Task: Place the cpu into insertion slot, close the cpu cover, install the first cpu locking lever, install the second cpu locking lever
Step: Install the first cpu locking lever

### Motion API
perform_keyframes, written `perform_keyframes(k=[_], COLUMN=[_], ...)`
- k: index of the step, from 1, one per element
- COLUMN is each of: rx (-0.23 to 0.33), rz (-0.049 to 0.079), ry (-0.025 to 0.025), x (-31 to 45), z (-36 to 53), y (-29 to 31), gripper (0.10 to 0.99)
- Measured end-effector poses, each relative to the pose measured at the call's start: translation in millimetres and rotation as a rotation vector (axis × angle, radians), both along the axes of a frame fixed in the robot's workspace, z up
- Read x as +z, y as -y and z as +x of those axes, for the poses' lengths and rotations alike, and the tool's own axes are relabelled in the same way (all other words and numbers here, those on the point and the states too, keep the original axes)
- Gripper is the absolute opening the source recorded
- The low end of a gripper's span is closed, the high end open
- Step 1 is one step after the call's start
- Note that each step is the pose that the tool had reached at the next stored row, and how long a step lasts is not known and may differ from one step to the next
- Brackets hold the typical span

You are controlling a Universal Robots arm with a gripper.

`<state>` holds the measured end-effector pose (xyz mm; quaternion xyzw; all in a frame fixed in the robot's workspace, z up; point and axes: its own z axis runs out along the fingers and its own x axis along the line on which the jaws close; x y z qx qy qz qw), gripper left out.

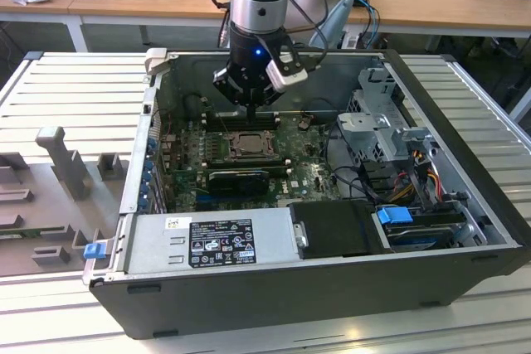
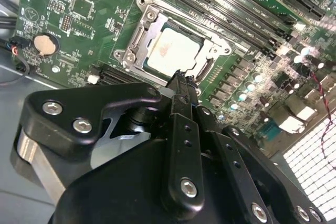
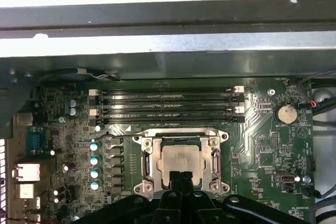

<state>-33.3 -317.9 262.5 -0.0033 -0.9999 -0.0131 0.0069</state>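
First wrist view: cpu (image 3: 180, 159) beneath fingertips (image 3: 181, 178)

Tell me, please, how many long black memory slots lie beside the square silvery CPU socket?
4 long black memory slots, stacked in parallel rows between the square silvery CPU socket and the grey metal case wall; none looks hidden.

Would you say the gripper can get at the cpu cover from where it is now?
Probably yes: the gripper hangs just above the cpu cover, which lies down around the cpu, and nothing stands between them in both wrist views.
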Motion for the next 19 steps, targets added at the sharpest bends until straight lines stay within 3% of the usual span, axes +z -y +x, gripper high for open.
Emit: perform_keyframes(k=[2,4,7,9,19], rx=[0.035,0.111,0.163,0.170,0.169], rz=[0.000,0.000,0.000,0.000,-0.001], ry=[0.0000,0.0001,0.0000,0.0003,0.0150], x=[0.0,-0.1,-0.1,-0.1,-0.2], z=[0.0,0.0,-0.1,-2.0,-49.0], y=[0.0,0.0,0.0,0.0,-0.3], gripper=[0.106,0.106,0.106,0.106,0.106])
